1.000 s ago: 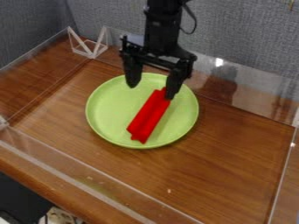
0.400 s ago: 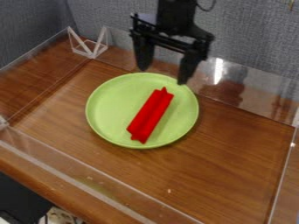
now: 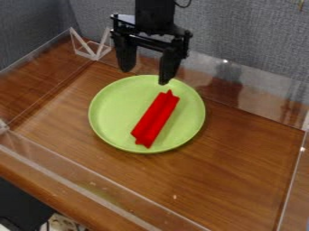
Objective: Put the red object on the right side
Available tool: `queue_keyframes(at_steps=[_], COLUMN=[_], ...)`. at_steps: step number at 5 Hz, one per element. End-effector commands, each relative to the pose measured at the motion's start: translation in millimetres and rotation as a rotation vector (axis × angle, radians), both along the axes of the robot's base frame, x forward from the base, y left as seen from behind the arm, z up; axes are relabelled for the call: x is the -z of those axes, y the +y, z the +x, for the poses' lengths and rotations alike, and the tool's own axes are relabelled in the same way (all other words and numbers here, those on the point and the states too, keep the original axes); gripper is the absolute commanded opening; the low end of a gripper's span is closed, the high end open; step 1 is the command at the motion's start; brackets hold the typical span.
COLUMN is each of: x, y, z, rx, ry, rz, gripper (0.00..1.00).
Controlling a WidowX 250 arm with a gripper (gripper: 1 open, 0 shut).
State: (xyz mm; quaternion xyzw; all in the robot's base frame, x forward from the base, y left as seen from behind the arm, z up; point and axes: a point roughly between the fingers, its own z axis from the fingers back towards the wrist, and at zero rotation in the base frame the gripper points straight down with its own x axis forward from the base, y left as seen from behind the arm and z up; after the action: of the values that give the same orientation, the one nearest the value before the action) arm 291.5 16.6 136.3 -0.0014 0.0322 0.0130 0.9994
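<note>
On green plate lies red object.

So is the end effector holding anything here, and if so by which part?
Nothing is held. The end effector hangs open above the green plate; the red block lies on it.

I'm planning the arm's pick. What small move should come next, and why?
Probably lower the open tool over the bright red rectangular block. The block lies untouched on the lime-green round plate, the tool hangs above the plate's far rim, and the dark wooden tabletop to the right awaits it.
</note>
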Motion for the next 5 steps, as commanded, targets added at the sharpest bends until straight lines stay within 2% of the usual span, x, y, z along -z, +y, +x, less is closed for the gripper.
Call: queue_keyframes(at_steps=[1, 2, 4, 5], x=[-3.7, 18.7, 59.2, 77.4], y=[-10, -20, -6, -1], z=[1.6, -1.7, 2.2, 4.4], rx=[0.091, 0.165, 0.207, 0.216], ry=[-0.06, -0.05, -0.005, 0.005], rz=[-0.003, -0.003, 0.001, 0.005], gripper=[1.0, 1.0, 1.0, 1.0])
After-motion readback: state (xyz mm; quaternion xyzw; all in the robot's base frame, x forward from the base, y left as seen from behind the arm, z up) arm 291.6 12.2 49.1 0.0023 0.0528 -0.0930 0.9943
